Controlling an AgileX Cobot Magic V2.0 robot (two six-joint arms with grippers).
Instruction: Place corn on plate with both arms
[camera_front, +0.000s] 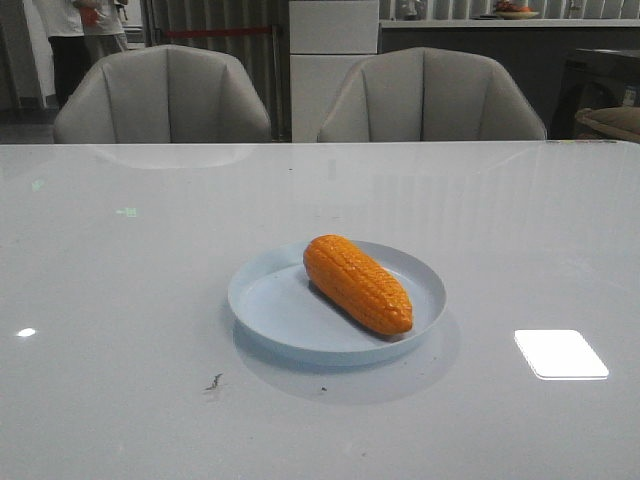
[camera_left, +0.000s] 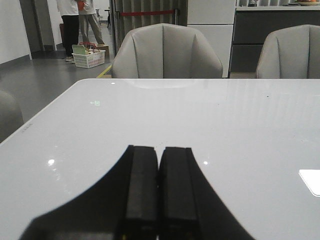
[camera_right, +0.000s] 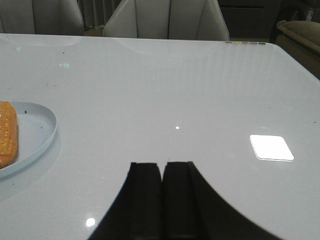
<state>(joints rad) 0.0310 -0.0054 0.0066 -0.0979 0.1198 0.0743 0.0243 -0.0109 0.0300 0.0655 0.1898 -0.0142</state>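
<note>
Your left gripper (camera_left: 159, 195) and right gripper (camera_right: 163, 200) both have jaws clenched, holding nothing, high over bare desk (camera_front: 120, 300). The corn (camera_front: 357, 283) lies slantwise on the plate (camera_front: 270, 305); two chairs (camera_front: 163, 95) stand beyond.

The corn (camera_front: 358, 283) lies on the plate (camera_front: 270, 300), set diagonally with one rounded end toward the far left and the other toward the near right rim. The plate sits near the middle of the glossy white bench (camera_front: 120, 300). Two grey chairs (camera_front: 163, 95) stand behind the bench's far edge. A bright rectangular light reflection (camera_front: 560, 354) shows on the bench right of the plate.
</note>
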